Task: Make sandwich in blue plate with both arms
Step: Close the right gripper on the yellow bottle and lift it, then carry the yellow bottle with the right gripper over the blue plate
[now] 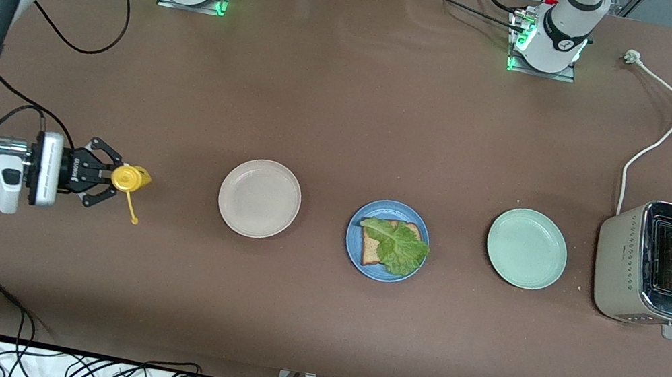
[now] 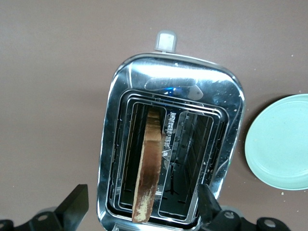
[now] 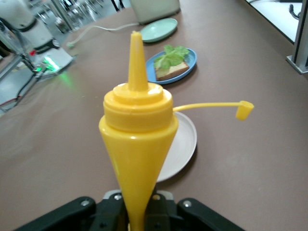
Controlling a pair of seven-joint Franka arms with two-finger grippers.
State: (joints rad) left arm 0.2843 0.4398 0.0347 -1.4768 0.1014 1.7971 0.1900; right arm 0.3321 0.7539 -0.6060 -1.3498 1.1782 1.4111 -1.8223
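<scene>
The blue plate [image 1: 355, 250] sits mid-table, holding one brown bread slice [image 1: 370, 250] with a ruffled lettuce leaf [image 1: 401, 247] lying on it. A second bread slice [image 2: 149, 163] stands in a slot of the chrome toaster [image 1: 637, 266] at the left arm's end of the table. My left gripper [image 2: 143, 209] hovers open over the toaster, one finger on each side of the slice and not touching it. At the right arm's end, my right gripper [image 1: 114, 177] is shut on a yellow squeeze bottle [image 3: 138, 139]. Its nozzle points upward and its cap [image 3: 244, 109] dangles open.
A cream-white plate [image 1: 259, 197] lies between the bottle and the blue plate. A pale green plate [image 1: 526, 248] lies between the blue plate and the toaster. The toaster's white cord [image 1: 654, 146] runs toward the left arm's base. Black cables trail along the table edges.
</scene>
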